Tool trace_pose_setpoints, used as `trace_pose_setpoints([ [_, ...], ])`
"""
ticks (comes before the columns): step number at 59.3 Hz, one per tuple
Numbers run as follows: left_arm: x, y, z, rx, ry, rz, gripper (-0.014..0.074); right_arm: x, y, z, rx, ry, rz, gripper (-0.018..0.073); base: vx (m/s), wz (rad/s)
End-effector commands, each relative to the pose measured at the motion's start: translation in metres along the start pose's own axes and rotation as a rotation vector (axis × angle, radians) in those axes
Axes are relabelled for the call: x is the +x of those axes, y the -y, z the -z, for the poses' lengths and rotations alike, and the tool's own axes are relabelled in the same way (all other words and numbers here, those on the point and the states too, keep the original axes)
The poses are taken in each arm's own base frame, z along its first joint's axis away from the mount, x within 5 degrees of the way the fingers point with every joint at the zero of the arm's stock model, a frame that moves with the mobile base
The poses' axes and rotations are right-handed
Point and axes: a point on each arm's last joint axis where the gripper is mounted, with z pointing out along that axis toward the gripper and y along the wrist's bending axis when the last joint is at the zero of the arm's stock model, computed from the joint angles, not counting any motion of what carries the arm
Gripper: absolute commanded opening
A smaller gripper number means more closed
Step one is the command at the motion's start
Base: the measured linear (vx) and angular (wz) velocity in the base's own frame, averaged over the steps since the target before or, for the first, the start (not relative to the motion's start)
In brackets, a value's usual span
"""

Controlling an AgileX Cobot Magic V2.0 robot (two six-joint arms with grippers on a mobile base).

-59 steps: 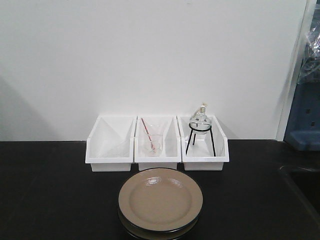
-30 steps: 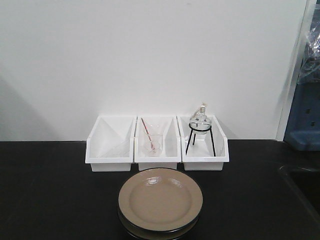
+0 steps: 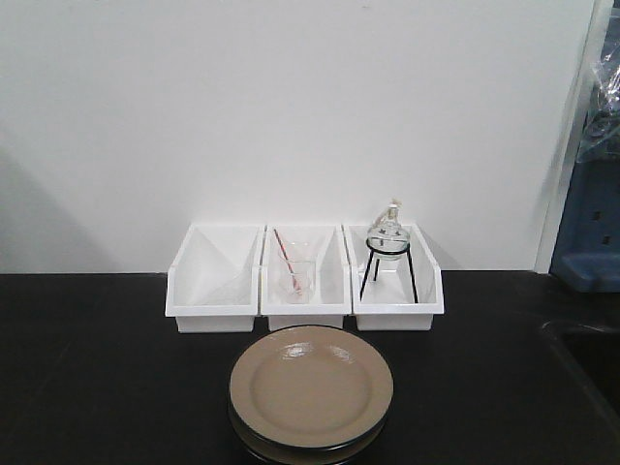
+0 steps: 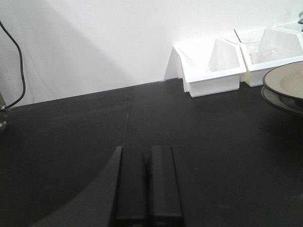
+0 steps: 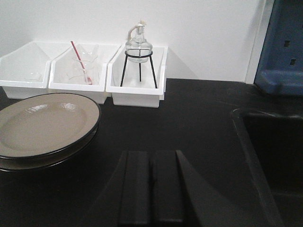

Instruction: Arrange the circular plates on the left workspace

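Note:
Two round beige plates with dark rims sit stacked, the top plate (image 3: 311, 387) on the lower plate (image 3: 291, 450), at the front middle of the black countertop (image 3: 97, 368). The stack also shows at the right edge of the left wrist view (image 4: 286, 82) and at the left of the right wrist view (image 5: 42, 125). My left gripper (image 4: 147, 151) is shut and empty, low over bare countertop to the left of the plates. My right gripper (image 5: 152, 156) is shut and empty, just right of the stack. Neither gripper shows in the front view.
Three white bins stand side by side against the wall behind the plates: the left bin (image 3: 213, 281), the middle bin (image 3: 305, 281) holding glassware with a red stick, the right bin (image 3: 397, 281) holding a glass lamp on a black tripod. A recessed sink (image 5: 270, 156) lies at the right.

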Motion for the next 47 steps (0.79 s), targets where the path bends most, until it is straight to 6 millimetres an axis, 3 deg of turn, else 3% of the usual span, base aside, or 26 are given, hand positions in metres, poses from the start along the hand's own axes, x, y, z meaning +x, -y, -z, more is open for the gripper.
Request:
trace_pose_setpoints([
  [1,-0.004,-0.001,0.001,-0.015,0.08,0.014,0.0002,0.001,0.0,0.004,0.002,0.186,0.054,0.0,0.0,0.0],
  [8,-0.004,-0.001,0.001,-0.015,0.08,0.014,0.0002,0.044,0.007,0.011,0.085,0.263,-0.074,0.0,0.0,0.0],
  [14,-0.004,-0.001,0.001,-0.015,0.08,0.014,0.0002,0.069,0.011,0.017,0.149,0.296,-0.109,0.0,0.0,0.0],
  [26,-0.004,-0.001,0.001,-0.014,0.079,0.014,0.0002,0.069,0.008,0.034,0.181,0.383,0.066,0.0,0.0,0.0],
  [47,-0.004,-0.001,0.001,-0.014,0.077,0.014,0.0002,0.067,0.008,0.034,0.178,0.392,0.06,0.0,0.0,0.0],
])
